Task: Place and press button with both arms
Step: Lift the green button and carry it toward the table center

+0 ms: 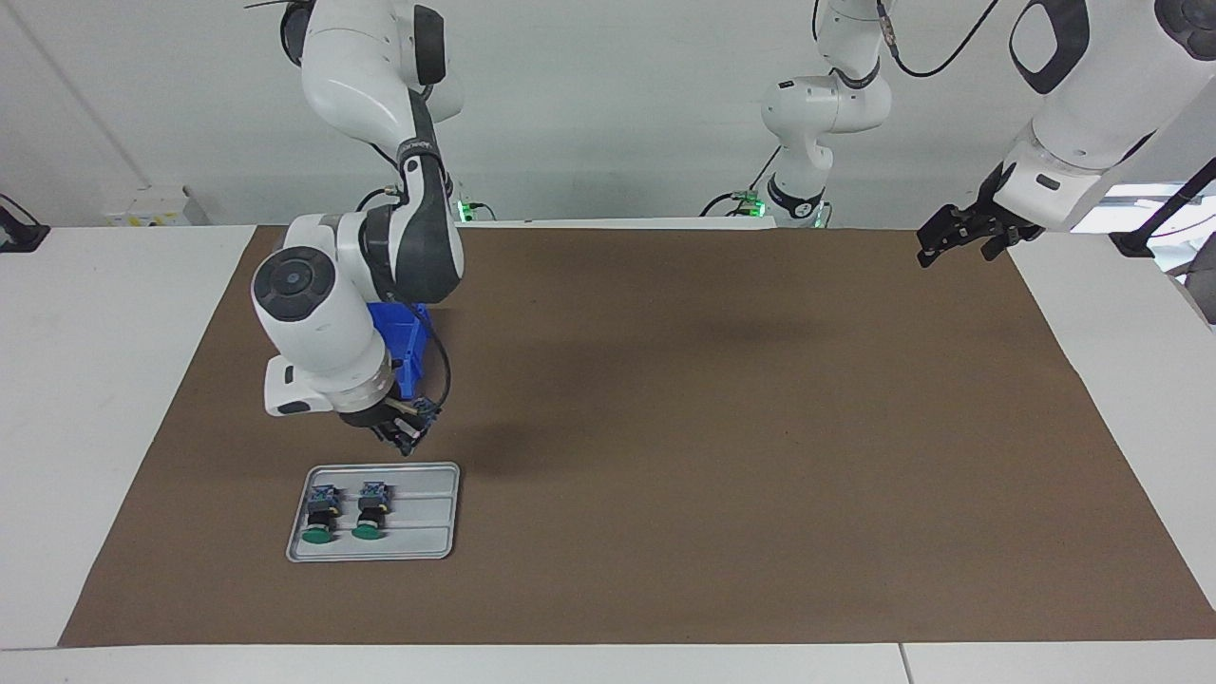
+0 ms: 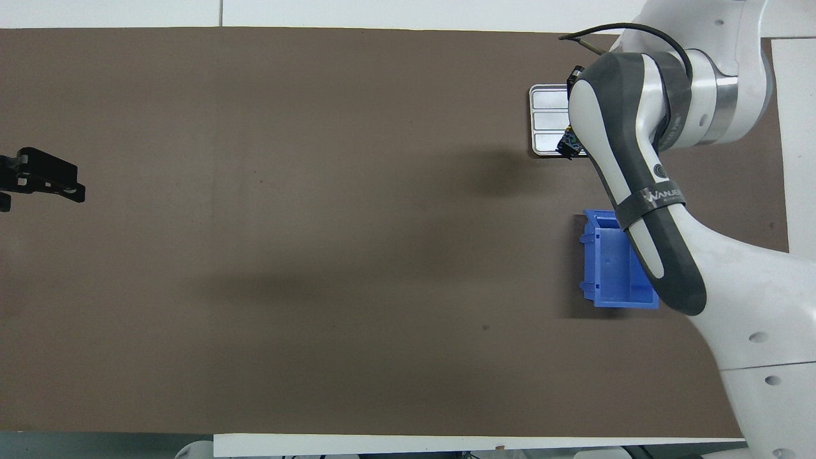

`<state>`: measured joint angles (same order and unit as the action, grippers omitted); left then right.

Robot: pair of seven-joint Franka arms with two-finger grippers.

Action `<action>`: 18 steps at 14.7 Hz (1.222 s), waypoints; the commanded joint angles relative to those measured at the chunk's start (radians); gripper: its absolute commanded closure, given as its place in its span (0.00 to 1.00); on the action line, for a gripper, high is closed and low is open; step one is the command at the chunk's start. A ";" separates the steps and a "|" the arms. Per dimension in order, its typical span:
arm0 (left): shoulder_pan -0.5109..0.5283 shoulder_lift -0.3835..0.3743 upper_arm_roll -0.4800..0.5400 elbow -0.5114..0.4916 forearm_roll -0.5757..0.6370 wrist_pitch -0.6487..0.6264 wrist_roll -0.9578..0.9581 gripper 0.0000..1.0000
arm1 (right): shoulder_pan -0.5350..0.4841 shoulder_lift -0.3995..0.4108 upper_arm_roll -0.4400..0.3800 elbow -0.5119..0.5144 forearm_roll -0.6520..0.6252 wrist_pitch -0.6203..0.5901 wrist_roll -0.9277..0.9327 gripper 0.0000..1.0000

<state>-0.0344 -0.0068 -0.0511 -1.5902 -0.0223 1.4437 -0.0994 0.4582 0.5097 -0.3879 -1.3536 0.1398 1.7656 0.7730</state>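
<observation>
We see the right end effector (image 1: 408,435) up in the air over the worktop (image 1: 722,427) beside the grey tray (image 1: 423,513), clenched on a button (image 1: 425,411); its blue-grey terminal block shows at the fingers. Two more buttons (image 1: 344,513) lie side by side in the tray. A blue bin (image 2: 609,268) sits nearer to the robots than the tray. The left end effector (image 1: 959,237) waits, released, over the left arm's end of the brown mat.

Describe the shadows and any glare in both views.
Facing view: a soft dark shadow lies on the brown mat beside the right gripper, over the grey metal tray; bright window glare sits beside the left gripper. Overhead view: two blurred shadows, no glare.
</observation>
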 commanded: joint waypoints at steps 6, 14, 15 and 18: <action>0.001 -0.016 0.004 -0.017 -0.007 -0.005 0.000 0.00 | 0.207 0.004 -0.097 0.007 0.023 -0.057 0.392 0.97; 0.001 -0.018 0.004 -0.017 -0.007 -0.005 0.000 0.00 | 0.283 0.010 -0.127 -0.005 0.153 -0.025 0.638 0.96; 0.001 -0.018 0.004 -0.017 -0.007 -0.005 0.000 0.00 | 0.284 0.009 -0.127 -0.012 0.176 -0.021 0.638 0.96; 0.001 -0.018 0.004 -0.017 -0.008 -0.005 0.000 0.00 | 0.322 0.004 -0.132 -0.045 0.201 -0.018 0.637 0.96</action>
<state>-0.0344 -0.0068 -0.0511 -1.5903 -0.0223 1.4436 -0.0993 0.7411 0.5204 -0.5012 -1.3674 0.3147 1.7300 1.3930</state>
